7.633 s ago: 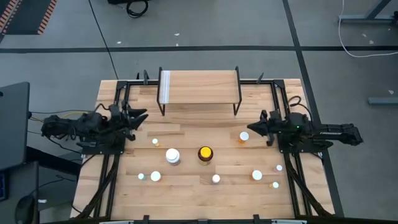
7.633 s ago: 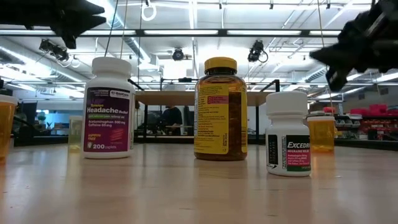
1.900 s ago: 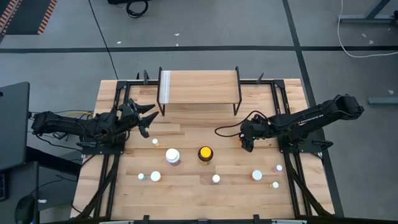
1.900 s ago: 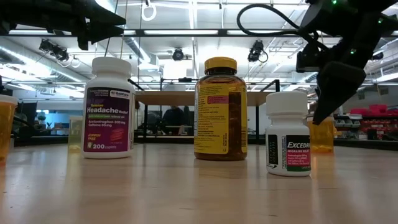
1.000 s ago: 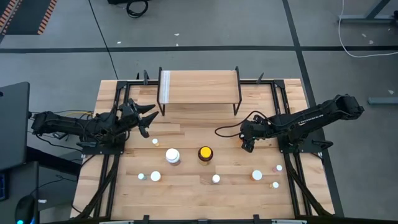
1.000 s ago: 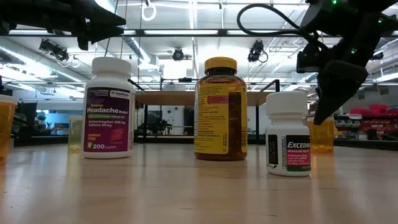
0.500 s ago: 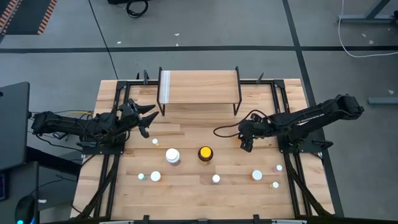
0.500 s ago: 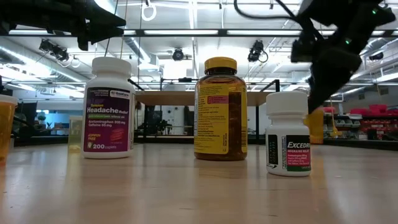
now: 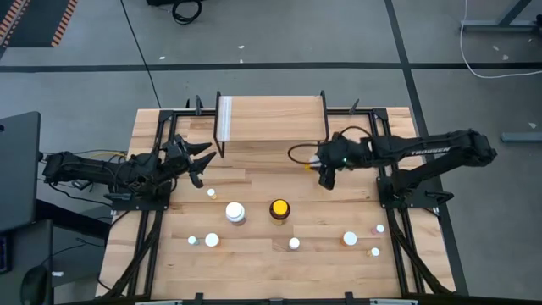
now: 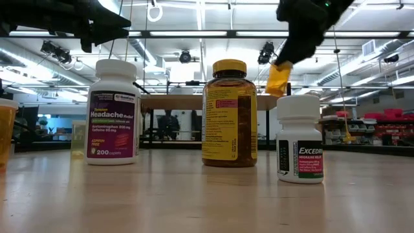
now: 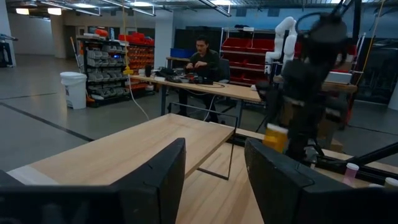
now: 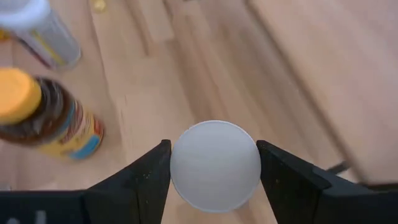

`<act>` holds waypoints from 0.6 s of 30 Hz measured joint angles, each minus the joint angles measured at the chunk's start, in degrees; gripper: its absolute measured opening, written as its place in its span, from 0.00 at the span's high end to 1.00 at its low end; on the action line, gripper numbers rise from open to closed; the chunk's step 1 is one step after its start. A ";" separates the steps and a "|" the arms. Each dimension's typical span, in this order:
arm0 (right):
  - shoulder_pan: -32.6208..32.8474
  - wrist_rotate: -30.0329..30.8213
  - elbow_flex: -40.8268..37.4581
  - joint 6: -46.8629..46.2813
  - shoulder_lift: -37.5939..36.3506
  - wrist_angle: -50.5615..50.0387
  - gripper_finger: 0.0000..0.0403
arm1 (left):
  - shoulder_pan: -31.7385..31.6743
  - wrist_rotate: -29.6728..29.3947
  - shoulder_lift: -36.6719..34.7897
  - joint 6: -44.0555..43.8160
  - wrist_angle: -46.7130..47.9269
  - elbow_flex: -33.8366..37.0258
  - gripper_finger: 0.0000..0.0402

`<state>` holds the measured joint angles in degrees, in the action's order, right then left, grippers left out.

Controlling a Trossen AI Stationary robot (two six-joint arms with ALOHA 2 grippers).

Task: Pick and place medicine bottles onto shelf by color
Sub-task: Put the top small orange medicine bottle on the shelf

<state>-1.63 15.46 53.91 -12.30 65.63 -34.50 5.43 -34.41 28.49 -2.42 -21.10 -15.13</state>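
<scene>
Right gripper [image 12: 215,167] is clamping a white-capped orange bottle [image 10: 276,79] aloft beside the shelf [image 9: 271,118]. Left gripper [image 9: 196,161] is hovering, fingers apart.

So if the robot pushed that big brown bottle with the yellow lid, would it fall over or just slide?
Probably slide. The big brown bottle stands upright on a wide flat base on the smooth table, so a low push should scoot it. It looks full nearly to the cap, so likely heavy for its size. A push up near the yellow lid might tip it, and then it could roll.
</scene>
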 joint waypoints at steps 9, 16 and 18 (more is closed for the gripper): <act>-7.61 -1.56 7.02 2.43 0.33 -0.77 0.43 | 0.00 0.00 0.00 -1.30 0.78 -0.01 0.57; -11.02 -1.69 20.16 5.99 7.64 -10.25 0.43 | 0.00 0.02 0.00 -1.44 0.90 -0.01 0.56; -11.69 -1.67 24.28 6.76 10.96 -12.98 0.43 | 0.00 0.02 0.00 -1.44 0.96 -0.01 0.56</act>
<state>-13.32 13.78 78.19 -5.54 76.59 -47.48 5.43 -34.39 28.49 -3.86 -20.14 -15.13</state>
